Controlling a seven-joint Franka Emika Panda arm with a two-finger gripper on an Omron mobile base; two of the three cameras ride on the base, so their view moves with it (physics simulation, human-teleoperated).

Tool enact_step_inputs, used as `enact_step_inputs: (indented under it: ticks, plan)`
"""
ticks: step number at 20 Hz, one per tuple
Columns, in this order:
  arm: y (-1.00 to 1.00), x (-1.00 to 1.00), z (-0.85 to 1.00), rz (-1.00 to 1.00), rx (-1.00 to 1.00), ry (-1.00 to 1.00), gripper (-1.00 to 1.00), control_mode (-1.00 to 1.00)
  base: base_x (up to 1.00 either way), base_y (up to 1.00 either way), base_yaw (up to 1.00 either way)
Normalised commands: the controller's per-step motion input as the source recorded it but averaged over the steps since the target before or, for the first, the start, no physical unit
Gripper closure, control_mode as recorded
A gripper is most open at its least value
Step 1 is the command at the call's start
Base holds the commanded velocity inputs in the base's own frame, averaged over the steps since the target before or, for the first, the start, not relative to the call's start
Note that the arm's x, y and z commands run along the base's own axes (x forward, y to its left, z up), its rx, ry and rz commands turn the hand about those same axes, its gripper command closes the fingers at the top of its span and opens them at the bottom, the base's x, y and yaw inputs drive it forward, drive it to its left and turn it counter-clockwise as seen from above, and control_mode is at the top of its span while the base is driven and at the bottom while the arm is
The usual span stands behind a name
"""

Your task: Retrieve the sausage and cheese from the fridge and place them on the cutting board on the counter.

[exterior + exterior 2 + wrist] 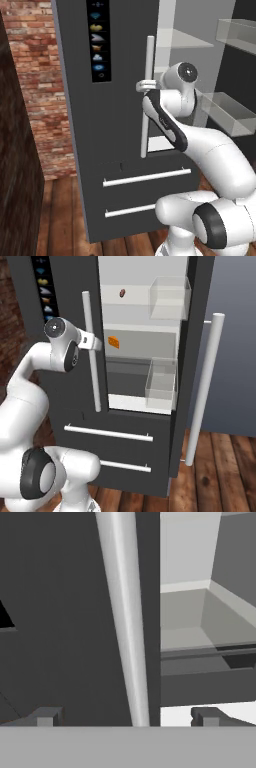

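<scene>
We see the fridge point(65, 406), tall & dark grey, w/ its right door swung open and the left door shut. The black icon strip point(98, 40) runs down the upper part of the shut door. Below are two drawers, each w/ a horizontal white bar: upper drawer handle point(107, 433) and lower drawer handle point(125, 466).

The hand point(127, 717) sits right at the vertical white bar handle point(125, 612) of the shut left door. In the hand view its two fingertips point(46, 717) stand spread wide, one on each side of the bar, w/ the bar running up between them; nothing is pinched. Neither tip touches the bar. In the right base view the hand point(95, 342) reaches the same bar at approx its upper half.

Inside, the fridge is white w/ glass shelves. A small reddish-brown item, prob the sausage point(122, 292), lies on the upper shelf toward the back. An orange wedge, the cheese point(114, 342), sits on the shelf below, near the left edge of the opening, just beside the hand as seen from the right base view. Neither is held.

The open door point(200, 331) carries two clear bins: upper bin point(170, 298) and lower bin point(161, 383). Its long white handle point(205, 391) stands on the outer side.

Brick wall point(40, 75) to the left of the fridge; wooden floor point(220, 471) below.
</scene>
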Motion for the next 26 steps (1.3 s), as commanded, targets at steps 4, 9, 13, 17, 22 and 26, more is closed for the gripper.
enact_step_inputs:
  ticks: [4,9,13,17,22,26]
  plan:
    - [0.00,0.70,-0.14,-0.02,0.00,0.00,-1.00,-1.00,0.00,0.00,0.00]
    - [0.06,0.68,-0.16,-0.03,0.00,0.00,-1.00,-1.00,0.00,0.00,0.00]
    - [0.13,0.62,-0.19,-0.03,0.00,0.00,-1.00,-1.00,0.00,0.00,0.00]
    - [0.03,0.51,-0.19,-0.01,0.00,0.00,-1.00,-1.00,0.00,0.00,0.00]
    - [0.00,0.34,-0.11,0.00,0.00,0.00,-1.00,-1.00,0.00,0.00,0.00]
    - [0.00,0.00,0.00,0.00,0.00,0.00,1.00,-1.00,0.00,0.00,0.00]
